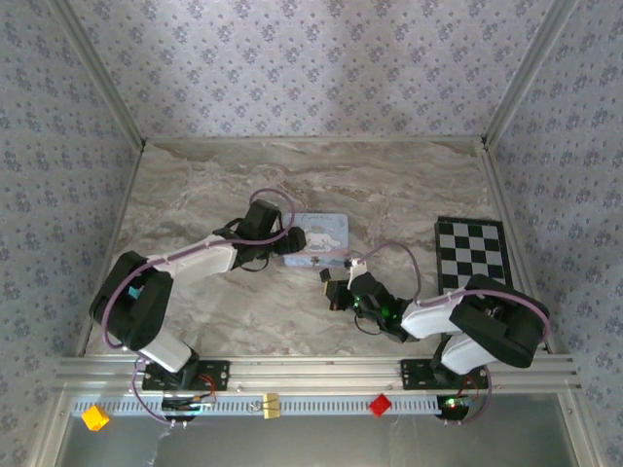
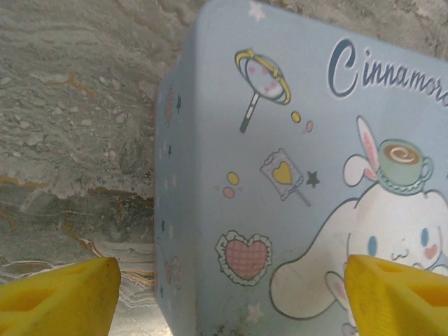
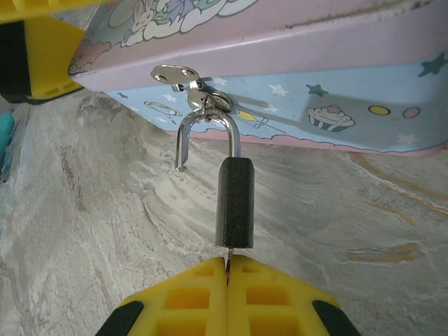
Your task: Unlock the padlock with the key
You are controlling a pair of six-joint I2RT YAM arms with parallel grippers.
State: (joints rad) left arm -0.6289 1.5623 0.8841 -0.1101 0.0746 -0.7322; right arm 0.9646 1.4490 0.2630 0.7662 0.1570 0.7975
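A small black padlock [image 3: 235, 203] hangs by its silver shackle [image 3: 207, 131] from the hasp [image 3: 176, 74] of the pale blue cartoon tin [image 3: 322, 105]. One shackle leg stands free of the body. My right gripper [image 3: 228, 262] is shut on the key [image 3: 227, 264], a thin blade entering the padlock's underside. From above, that gripper [image 1: 336, 292] sits just in front of the tin [image 1: 316, 236], with the padlock [image 1: 322, 280] between them. My left gripper [image 2: 231, 301] is open at the tin's [image 2: 280, 175] left end, one yellow finger [image 2: 59, 297] over the table and the other over the lid.
A black-and-white checkerboard [image 1: 472, 253] lies at the right of the marble table [image 1: 195, 185]. Patterned walls close in three sides. Small yellow [image 1: 94, 417] and red [image 1: 380, 405] pieces sit on the front rail. A teal object [image 3: 4, 136] shows at the left edge.
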